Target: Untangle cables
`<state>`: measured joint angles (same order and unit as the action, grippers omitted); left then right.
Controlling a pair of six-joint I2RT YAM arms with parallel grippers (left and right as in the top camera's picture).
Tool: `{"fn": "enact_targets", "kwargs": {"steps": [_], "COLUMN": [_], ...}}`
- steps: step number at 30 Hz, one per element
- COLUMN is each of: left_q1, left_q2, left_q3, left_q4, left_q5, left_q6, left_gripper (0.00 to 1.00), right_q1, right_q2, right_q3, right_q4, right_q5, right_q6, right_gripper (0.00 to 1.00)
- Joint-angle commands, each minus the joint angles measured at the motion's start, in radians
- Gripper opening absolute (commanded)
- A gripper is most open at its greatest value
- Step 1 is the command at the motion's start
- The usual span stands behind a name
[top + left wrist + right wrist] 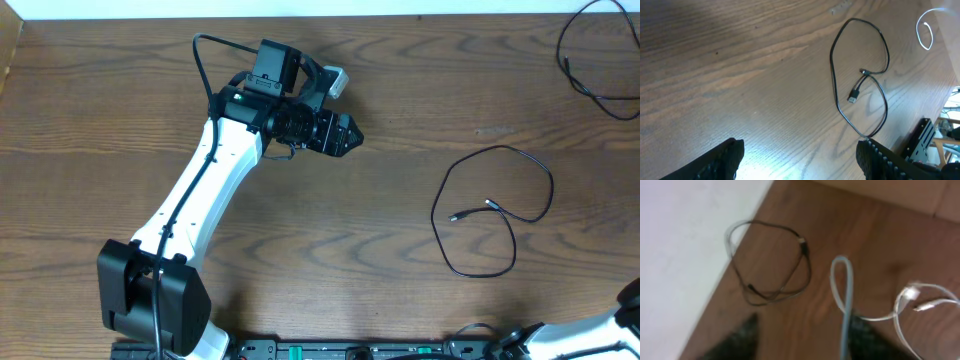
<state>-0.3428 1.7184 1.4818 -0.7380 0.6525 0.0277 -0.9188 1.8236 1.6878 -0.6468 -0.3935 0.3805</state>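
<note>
Cables of the task lie apart on the wooden table (120, 100), and no crossing between the two shows. The black cable (510, 149) rests flat as one loose loop right of the middle, with its two small plug ends inside the loop, near each other. The white cable (845, 305) shows in the right wrist view. One strand of it rises toward the camera and passes between the fingers, and the rest curls on the wood to the right.

The left gripper (800, 147) hangs above bare wood with its jaws wide and nothing between them, and the black cable is well apart from it. The right gripper (805, 330) is blurred, but its jaws stand apart. I cannot tell if the white strand touches one finger.

I judge that the step in hand is letting go of the white cable, and that the separating is nearly done. The next move calls for a slow retreat of the right arm, so that the strand slides free and does not catch on a finger.
</note>
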Motion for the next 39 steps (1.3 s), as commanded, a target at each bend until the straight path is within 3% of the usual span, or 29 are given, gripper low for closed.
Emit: {"fn": "enact_targets", "kwargs": {"steps": [1,5,8,12,18,24,27,39], "left_q1": [-0.002,-0.002,-0.002,-0.002,-0.002,-0.002,-0.001,0.015], "left_q2": [-0.024,-0.024,-0.024,-0.024,-0.023,-0.02,-0.009,0.005], "left_q3": [0.014,0.014,0.014,0.014,0.014,0.011,0.01,0.01], "left_q4": [-0.01,-0.01,-0.009,-0.01,-0.02,-0.032,-0.05,-0.074], "left_q5": [0.01,0.01,0.01,-0.006,-0.2,-0.255,-0.287,-0.392], "left_q6": [0.018,0.018,0.018,0.018,0.017,0.016,-0.001,-0.036], "left_gripper": [0.77,0.77,0.77,0.77,0.77,0.77,0.77,0.77], "right_q1": [-0.003,-0.001,0.014,0.067,0.206,0.392,0.49,0.763], "right_q2": [0.039,0.034,0.02,0.002,0.0,0.001,0.001,0.001], "right_q3": [0.012,0.012,0.012,0.012,0.012,0.003,-0.016,-0.225], "right_q4": [-0.028,-0.039,-0.072,-0.18,-0.397,-0.553,-0.594,-0.584], "right_q5": [0.022,-0.097,-0.169,-0.168,-0.202,-0.008,0.095,0.1], "right_q6": [0.027,0.065,0.068,0.021,-0.154,-0.199,-0.228,-0.294], "right_gripper": [0.68,0.82,0.86,0.86,0.85,0.85,0.85,0.84]}}
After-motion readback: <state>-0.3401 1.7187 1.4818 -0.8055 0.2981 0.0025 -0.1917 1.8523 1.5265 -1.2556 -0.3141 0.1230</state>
